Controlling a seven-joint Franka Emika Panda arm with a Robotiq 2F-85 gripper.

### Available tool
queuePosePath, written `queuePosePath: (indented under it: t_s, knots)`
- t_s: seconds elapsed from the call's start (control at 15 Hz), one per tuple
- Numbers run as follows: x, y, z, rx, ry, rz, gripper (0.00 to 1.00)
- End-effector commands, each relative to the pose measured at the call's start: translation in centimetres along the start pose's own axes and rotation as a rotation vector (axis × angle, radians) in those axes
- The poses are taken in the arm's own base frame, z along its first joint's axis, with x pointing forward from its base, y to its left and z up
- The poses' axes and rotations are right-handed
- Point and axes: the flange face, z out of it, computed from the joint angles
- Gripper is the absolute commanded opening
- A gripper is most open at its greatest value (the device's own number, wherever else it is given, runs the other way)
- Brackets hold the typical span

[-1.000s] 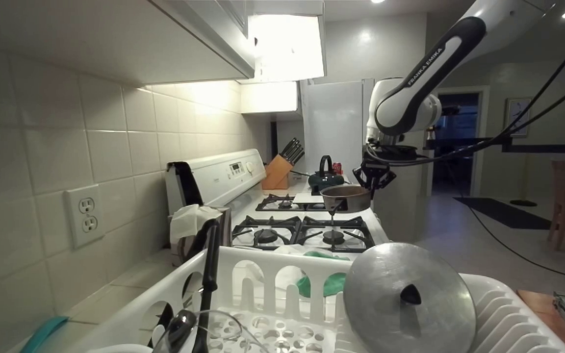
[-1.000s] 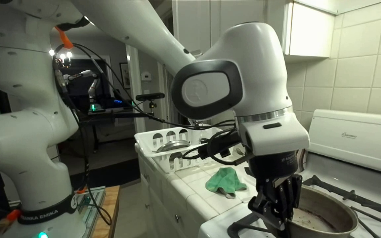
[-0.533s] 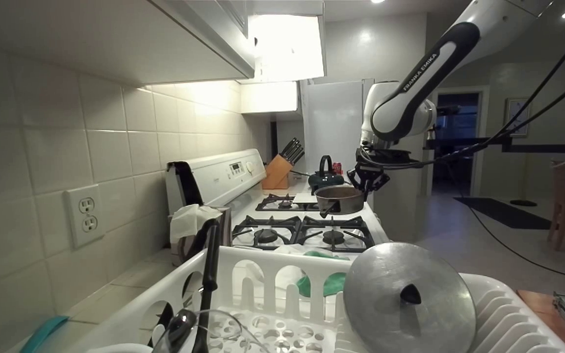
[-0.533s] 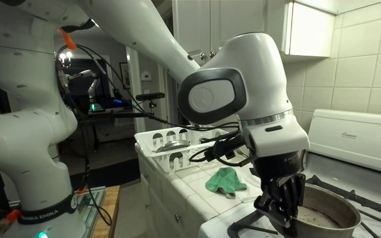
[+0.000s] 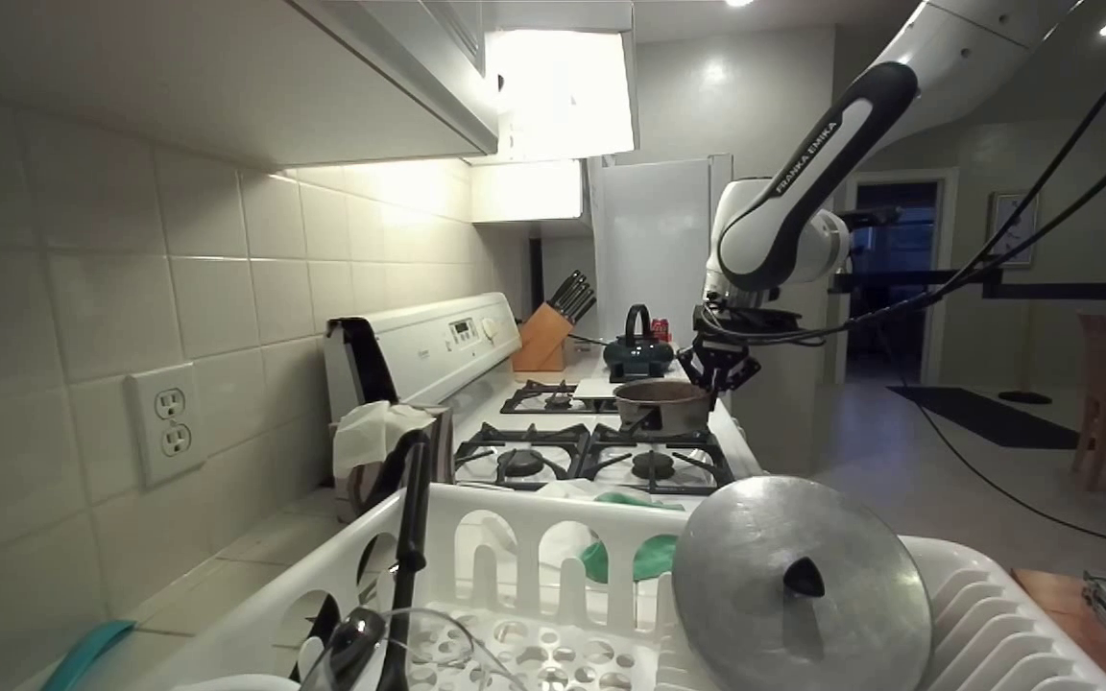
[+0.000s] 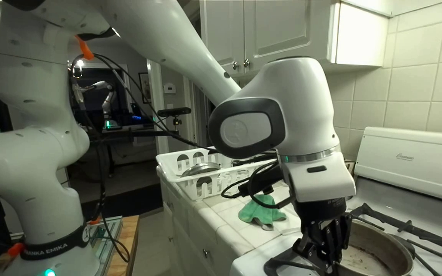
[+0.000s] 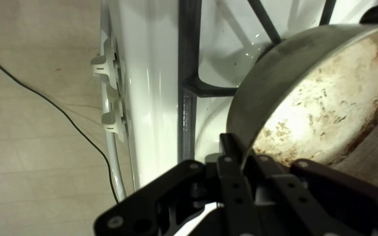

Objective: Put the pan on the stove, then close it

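In an exterior view we are looking across the dish rack [image 5: 528, 537], where a round metal lid [image 5: 793, 624] is standing tilted. Past the rack, a green cloth [image 5: 654, 559] is lying on the counter [image 6: 228, 218]. Farther along, the gripper [image 7: 243, 152] is clamping the pan [image 5: 670, 408] at its rim, fingers [image 7: 236, 193] on both sides of the wall, and holding it over the black grates [image 7: 189, 49] of the gas stove [image 5: 428, 357] (we are not making out whether it is touching them). Behind the pan, a dark kettle [image 5: 637, 357] and a wooden knife block [image 5: 541, 340] are standing.
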Motion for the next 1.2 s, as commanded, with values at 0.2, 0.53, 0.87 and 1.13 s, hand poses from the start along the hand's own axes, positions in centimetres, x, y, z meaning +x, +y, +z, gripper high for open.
queuePosePath:
  t_s: [0.2,0.53,0.87,1.13]
  knots:
    - [-0.1,-1.0,1.9,0.018,0.023,0.01,0.01]
    - [-0.2,-1.4,2.8,0.025,0.042,0.002,0.01]
    - [-0.5,-2.2,3.3,0.035,0.029,-0.003,0.01]
    - [-0.6,-2.3,3.1,0.045,0.007,0.021,0.44]
